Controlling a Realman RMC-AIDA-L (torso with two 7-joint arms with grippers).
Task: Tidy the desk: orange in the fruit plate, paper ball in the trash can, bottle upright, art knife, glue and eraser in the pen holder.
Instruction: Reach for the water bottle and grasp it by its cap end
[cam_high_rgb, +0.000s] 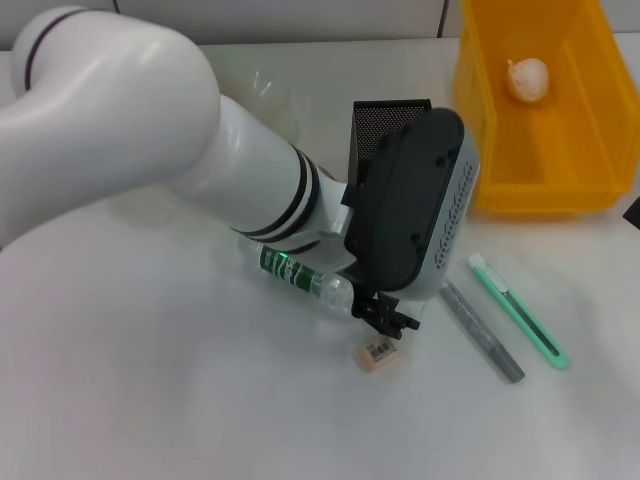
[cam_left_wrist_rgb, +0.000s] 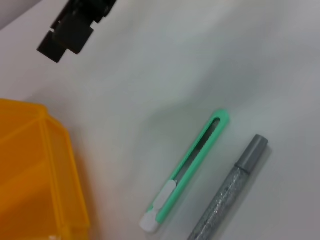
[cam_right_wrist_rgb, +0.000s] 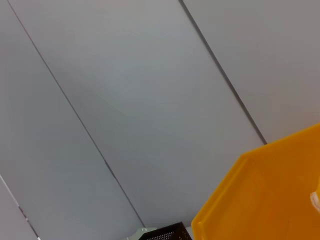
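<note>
From the head camera, the left hand (cam_high_rgb: 385, 318) hangs low over the table (cam_high_rgb: 150, 400), just above the eraser (cam_high_rgb: 378, 355); its grip cannot be told. The bottle (cam_high_rgb: 300, 275) lies on its side beside it. A paper ball (cam_high_rgb: 528, 78) sits in the trash can (cam_high_rgb: 540, 190). The left wrist shows the art knife (cam_left_wrist_rgb: 187, 172) beside a grey glue pen (cam_left_wrist_rgb: 227, 195). The right wrist shows the pen holder (cam_right_wrist_rgb: 167, 233) rim.

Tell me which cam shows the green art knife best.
Left wrist view: the mint-green plastic art knife lies there whole and large, beside the grey glue pen. The head view shows it whole but small. The right wrist view misses it.
</note>
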